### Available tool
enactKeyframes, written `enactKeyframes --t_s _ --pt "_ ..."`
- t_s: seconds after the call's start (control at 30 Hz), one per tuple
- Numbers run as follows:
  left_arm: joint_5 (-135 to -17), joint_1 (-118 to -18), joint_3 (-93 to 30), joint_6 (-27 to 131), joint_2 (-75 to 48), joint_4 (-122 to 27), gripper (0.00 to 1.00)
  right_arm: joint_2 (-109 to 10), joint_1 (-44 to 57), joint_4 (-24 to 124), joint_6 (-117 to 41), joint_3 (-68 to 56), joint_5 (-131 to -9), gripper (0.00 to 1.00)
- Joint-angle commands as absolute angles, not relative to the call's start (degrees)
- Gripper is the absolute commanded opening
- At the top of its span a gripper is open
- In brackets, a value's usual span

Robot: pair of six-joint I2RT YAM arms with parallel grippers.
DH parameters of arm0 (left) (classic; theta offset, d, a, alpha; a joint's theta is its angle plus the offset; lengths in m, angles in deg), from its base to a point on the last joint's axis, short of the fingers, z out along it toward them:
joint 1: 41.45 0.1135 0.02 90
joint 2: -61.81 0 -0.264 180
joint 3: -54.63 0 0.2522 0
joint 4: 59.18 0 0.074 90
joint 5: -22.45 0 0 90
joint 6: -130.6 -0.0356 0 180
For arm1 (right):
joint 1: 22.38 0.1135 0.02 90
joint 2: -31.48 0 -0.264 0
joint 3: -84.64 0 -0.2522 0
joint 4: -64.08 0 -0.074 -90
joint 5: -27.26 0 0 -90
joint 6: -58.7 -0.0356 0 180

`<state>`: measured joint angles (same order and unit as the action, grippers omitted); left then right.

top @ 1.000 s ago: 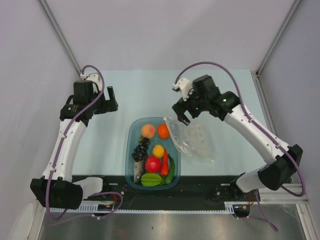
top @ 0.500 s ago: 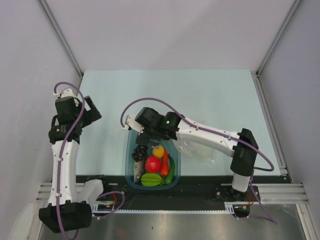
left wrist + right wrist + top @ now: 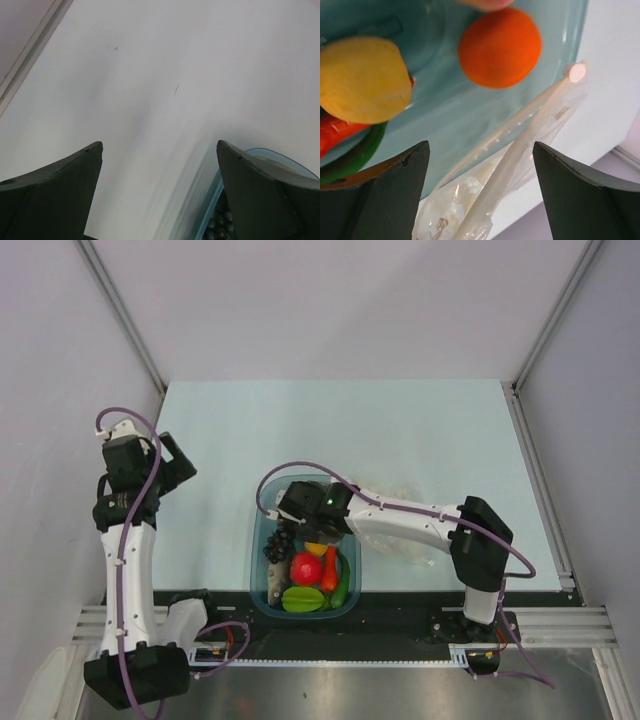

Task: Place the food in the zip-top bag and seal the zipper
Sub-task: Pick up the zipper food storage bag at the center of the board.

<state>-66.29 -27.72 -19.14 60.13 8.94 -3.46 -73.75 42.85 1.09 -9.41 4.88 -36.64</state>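
Pale table, teal tub holding food; right hand spread above orange, zip-top bag; left hand spread.

Top camera looks down on my whole table from behind. Right wrist camera sits close over the tub; left wrist camera catches its corner.

Tub: translucent teal. Orange: plain orange. Lemon: yellow. Round fruit: red. Starfruit: green. Grapes: black. Red pepper, green pepper. Bag: clear. Zipper: whitish. Table: pale mint. Right arm: white.
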Motion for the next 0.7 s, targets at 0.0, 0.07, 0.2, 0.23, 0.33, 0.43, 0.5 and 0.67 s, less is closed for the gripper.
enactKeyframes --t_s 0.0,0.07,0.2,0.23,0.33,0.43,0.5,0.67 --pt "-66.7 -27.0 -21.4 61.7 7.7 -5.2 1.00 -68.3 43.3 1.6 -9.1 1.2 -31.1 0.88" --pt "-66.3 -27.0 -21.6 61.7 7.1 -5.2 1.00 -67.1 42.9 2.1 -8.7 0.8 -30.2 0.86" --pt "-66.7 -27.0 -21.4 61.5 6.5 -5.5 1.00 -65.0 42.4 1.8 -9.0 2.6 -31.4 0.88" --pt "-66.6 -27.0 -21.4 61.4 6.3 -5.6 1.00 -64.9 42.3 0.9 -9.0 3.3 -31.9 0.89" --pt "-66.7 -27.0 -21.8 61.1 5.7 -5.6 1.00 -64.2 42.1 -1.5 -9.3 5.3 -33.8 0.91" --pt "-66.6 -27.0 -22.6 61.0 4.5 -5.7 1.00 -63.6 42.0 -3.7 -9.5 4.0 -34.7 0.92" --pt "-66.6 -26.9 -23.2 61.1 3.4 -5.8 1.00 -62.9 41.7 -5.0 -10.2 3.0 -36.5 0.93" --pt "-66.7 -27.0 -24.3 61.1 1.8 -6.0 1.00 -60.6 41.1 -6.2 -10.2 -1.0 -37.3 0.92"
